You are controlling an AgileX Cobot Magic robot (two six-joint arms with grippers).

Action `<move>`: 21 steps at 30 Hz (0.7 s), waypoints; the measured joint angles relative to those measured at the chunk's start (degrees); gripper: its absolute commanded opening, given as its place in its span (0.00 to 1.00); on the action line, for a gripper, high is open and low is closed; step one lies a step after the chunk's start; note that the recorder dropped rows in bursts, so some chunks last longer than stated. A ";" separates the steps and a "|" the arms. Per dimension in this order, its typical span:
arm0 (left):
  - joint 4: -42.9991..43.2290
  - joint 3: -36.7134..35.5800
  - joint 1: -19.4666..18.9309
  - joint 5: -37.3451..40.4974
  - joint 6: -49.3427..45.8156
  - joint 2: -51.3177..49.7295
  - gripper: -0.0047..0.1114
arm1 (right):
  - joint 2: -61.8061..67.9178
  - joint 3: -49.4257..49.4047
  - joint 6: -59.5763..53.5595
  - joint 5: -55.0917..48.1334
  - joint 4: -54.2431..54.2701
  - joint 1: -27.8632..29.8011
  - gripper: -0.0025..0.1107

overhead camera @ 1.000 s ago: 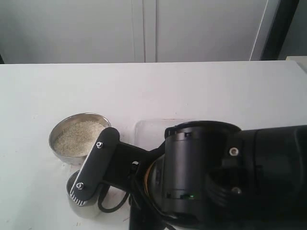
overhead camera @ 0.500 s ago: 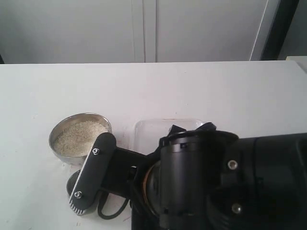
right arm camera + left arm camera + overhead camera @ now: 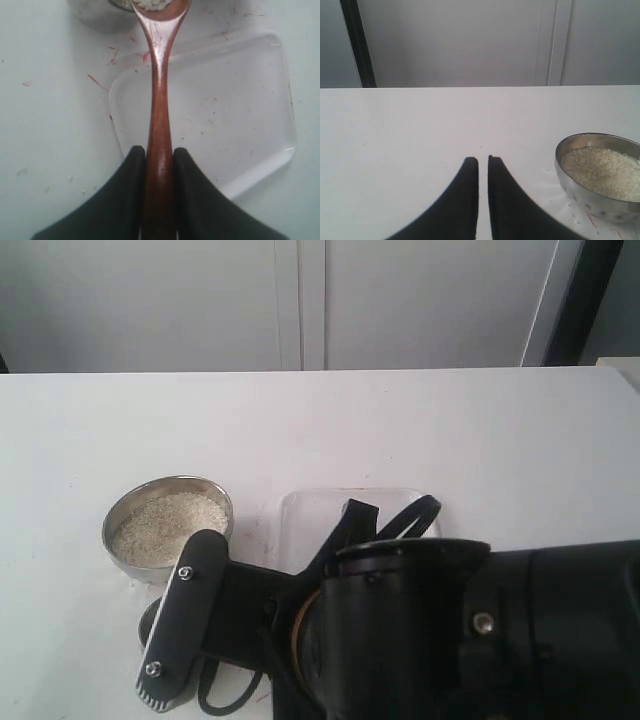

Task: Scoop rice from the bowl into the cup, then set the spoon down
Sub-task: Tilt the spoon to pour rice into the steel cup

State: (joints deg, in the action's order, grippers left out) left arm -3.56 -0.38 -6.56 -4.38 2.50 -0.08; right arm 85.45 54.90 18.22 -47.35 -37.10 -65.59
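Observation:
The steel bowl (image 3: pixel 165 525) stands at the left of the table with rice (image 3: pixel 160 523) in it; the left wrist view also shows the bowl (image 3: pixel 600 192) and the rice (image 3: pixel 602 167). My right gripper (image 3: pixel 160 152) is shut on the handle of the wooden spoon (image 3: pixel 160 100), whose head (image 3: pixel 159 5) carries rice beside a steel vessel (image 3: pixel 97 15); I cannot tell if that is bowl or cup. The right arm (image 3: pixel 180 620) hides nearly all of the cup (image 3: pixel 148 623). Left gripper (image 3: pixel 483 161) is slightly open, holds nothing, and hangs beside the bowl.
A clear plastic tray (image 3: pixel 310 515) lies right of the bowl, partly under the right arm, and under the spoon handle as the tray (image 3: pixel 225 110) in the right wrist view. Red specks mark the table near it. A white cabinet stands behind the table.
The right arm has turned toward the near left in the exterior view, covering more of the cup and uncovering more of the clear tray. The bowl has not moved.

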 measured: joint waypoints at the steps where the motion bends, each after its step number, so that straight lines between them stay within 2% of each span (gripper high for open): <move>1: 0.00 0.00 0.00 0.00 0.00 0.00 0.16 | 0.00 0.00 0.23 0.00 -0.27 0.00 0.02; 21: 0.00 0.00 0.00 0.00 0.00 0.00 0.16 | 0.00 0.00 0.09 -1.57 -5.44 -1.24 0.02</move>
State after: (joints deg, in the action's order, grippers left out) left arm -3.56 -0.38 -6.56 -4.38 2.50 -0.08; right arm 85.45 54.90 18.31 -48.92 -42.54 -66.82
